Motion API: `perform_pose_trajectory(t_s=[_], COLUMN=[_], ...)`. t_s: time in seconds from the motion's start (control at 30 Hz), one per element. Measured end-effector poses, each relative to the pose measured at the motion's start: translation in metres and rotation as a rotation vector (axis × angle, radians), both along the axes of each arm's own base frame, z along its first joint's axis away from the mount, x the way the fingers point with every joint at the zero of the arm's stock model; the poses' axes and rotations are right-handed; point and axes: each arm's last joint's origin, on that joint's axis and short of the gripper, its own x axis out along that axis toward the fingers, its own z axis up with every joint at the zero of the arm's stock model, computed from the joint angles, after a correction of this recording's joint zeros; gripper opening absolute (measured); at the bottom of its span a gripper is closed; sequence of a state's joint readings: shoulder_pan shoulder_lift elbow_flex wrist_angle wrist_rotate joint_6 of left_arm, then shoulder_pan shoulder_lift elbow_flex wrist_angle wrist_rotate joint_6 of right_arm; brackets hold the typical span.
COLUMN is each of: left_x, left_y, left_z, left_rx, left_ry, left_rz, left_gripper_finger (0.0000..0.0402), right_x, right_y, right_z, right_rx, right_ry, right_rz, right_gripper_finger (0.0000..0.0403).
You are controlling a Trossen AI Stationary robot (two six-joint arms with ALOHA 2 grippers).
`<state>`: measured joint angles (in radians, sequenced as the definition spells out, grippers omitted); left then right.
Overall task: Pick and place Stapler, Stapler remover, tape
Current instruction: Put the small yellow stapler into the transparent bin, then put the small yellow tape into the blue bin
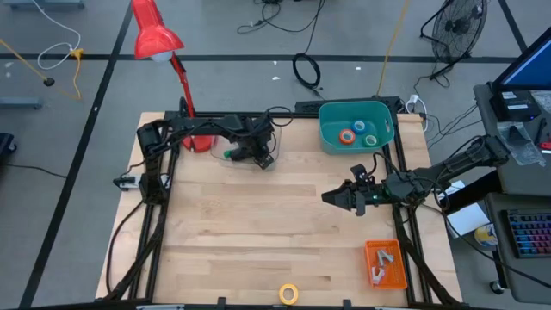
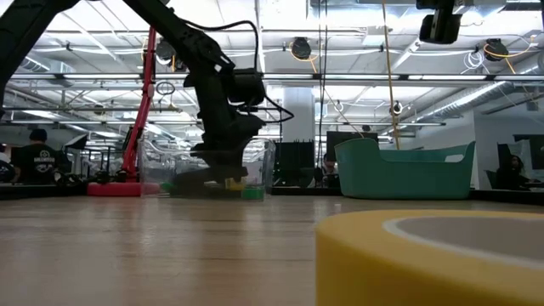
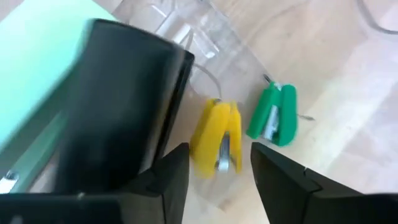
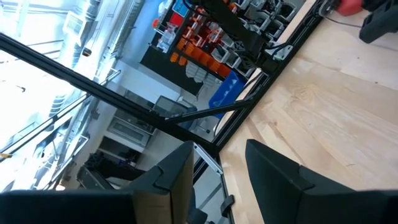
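Observation:
My left gripper [image 1: 258, 158] [image 2: 223, 174] is open and low over a clear container [image 1: 225, 148] at the table's far left. In its wrist view the fingers [image 3: 217, 177] stand on either side of a yellow staple remover [image 3: 214, 140]. A green staple remover [image 3: 273, 115] lies just beside it. A big black and pale green object [image 3: 106, 106] fills the view's side, blurred. Orange, green and blue tape rolls [image 1: 357, 135] lie in the teal bin [image 1: 327, 129]. The yellow tape roll [image 1: 288, 294] [image 2: 425, 255] lies flat at the near edge. My right gripper [image 1: 331, 197] [image 4: 217, 168] is open and hovers at mid-right.
An orange tray [image 1: 385, 263] with pale metal pieces sits at the near right. A red desk lamp [image 1: 159, 39] stands on its base [image 1: 200, 142] at the far left, beside the clear container. Bare wood [image 1: 258, 224] spreads across the table's middle.

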<state>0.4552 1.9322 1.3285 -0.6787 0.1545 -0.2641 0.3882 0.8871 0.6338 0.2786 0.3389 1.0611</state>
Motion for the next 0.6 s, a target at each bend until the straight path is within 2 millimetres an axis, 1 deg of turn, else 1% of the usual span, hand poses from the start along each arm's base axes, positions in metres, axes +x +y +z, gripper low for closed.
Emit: perform_pose_trajectory(t_s=[0.17, 0.3, 0.47, 0.6], left_x=[-0.004, -0.009, -0.012, -0.017], left_y=[-0.003, -0.002, -0.006, -0.011], left_z=[0.02, 0.031, 0.046, 0.068], left_rx=[0.033, 0.042, 0.063, 0.092], left_ry=[-0.043, -0.059, -0.091, -0.162], left_rz=[-0.018, 0.001, -0.003, 0.0], left_gripper_finger=[0.0148, 0.0136, 0.0135, 0.0142], right_x=[0.0, 0.0, 0.0, 0.0], right_y=[0.0, 0.0, 0.0, 0.0], right_z=[0.0, 0.001, 0.001, 0.001], right_rx=[0.001, 0.003, 0.003, 0.003], right_ry=[-0.003, -0.007, -0.009, -0.009], right_rz=[0.0, 0.0, 0.002, 0.002], right_gripper_finger=[0.0139, 0.0139, 0.0139, 0.0139])
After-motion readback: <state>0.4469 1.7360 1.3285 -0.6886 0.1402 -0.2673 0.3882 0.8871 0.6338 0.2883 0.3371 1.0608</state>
